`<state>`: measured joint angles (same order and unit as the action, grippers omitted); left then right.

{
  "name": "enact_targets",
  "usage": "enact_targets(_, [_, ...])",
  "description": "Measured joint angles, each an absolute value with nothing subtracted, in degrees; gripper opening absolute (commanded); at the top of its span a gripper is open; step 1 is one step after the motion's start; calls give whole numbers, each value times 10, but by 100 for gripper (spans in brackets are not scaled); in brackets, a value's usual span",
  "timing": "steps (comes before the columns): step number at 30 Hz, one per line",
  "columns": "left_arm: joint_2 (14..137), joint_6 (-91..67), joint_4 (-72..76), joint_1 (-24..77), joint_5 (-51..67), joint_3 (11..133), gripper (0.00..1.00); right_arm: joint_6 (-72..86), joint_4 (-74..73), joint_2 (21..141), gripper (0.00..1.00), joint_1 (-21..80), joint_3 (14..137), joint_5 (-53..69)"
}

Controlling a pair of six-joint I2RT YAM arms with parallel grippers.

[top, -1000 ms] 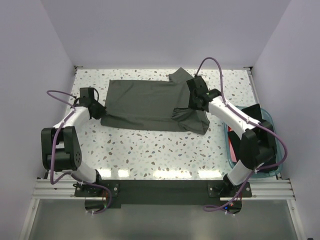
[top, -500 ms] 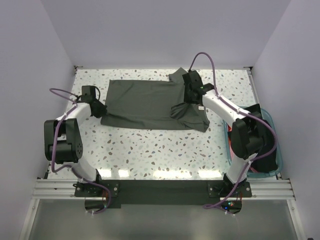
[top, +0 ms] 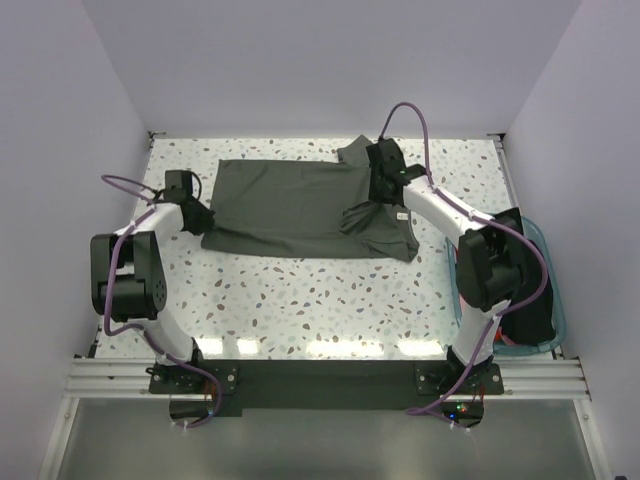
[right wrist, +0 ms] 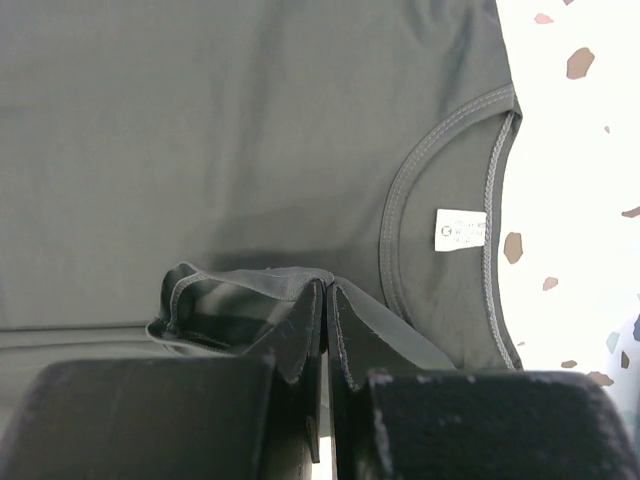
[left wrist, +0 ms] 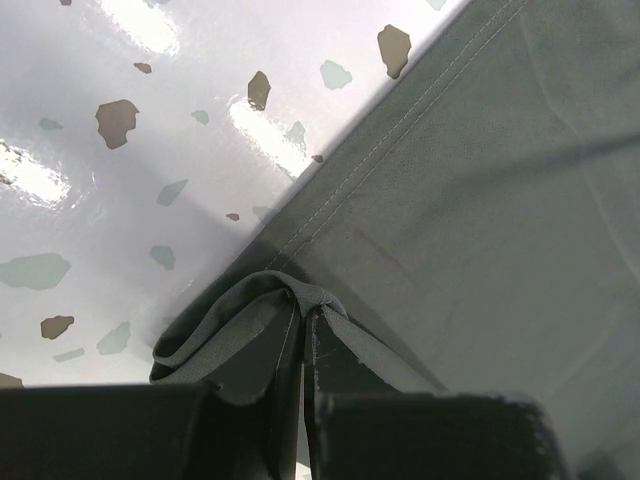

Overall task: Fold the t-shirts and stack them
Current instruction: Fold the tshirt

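Grippers both pinch the grey-green t-shirt [top: 290, 205]

Left gripper [top: 199, 219] [left wrist: 303, 328]: jaws pressed together on a bunched fold at the t-shirt's left edge, beside the stitched hem, low over the speckled worktop [top: 300, 290]. Right gripper [top: 382, 192] [right wrist: 327, 300]: jaws clamped tight on a raised fold just beside the neckline [right wrist: 395, 215]; white label [right wrist: 460, 229] shows inside the collar. T-shirt lies spread across the worktop's far middle, flat on its left part, rumpled at the right end. Teal tub [top: 556, 290] sits at the right edge with dark cloth inside.
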<state>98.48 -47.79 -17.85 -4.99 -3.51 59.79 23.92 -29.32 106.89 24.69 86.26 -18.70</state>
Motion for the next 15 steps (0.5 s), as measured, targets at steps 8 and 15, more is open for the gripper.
enact_targets(8, [987, -473, -178, -50, -35, 611, 7, 241, -276, 1062, 0, 232, 830, -190])
enact_targets(15, [992, -469, -177, -50, -34, 615, 10, 244, -273, 1052, 0, 207, 820, -190])
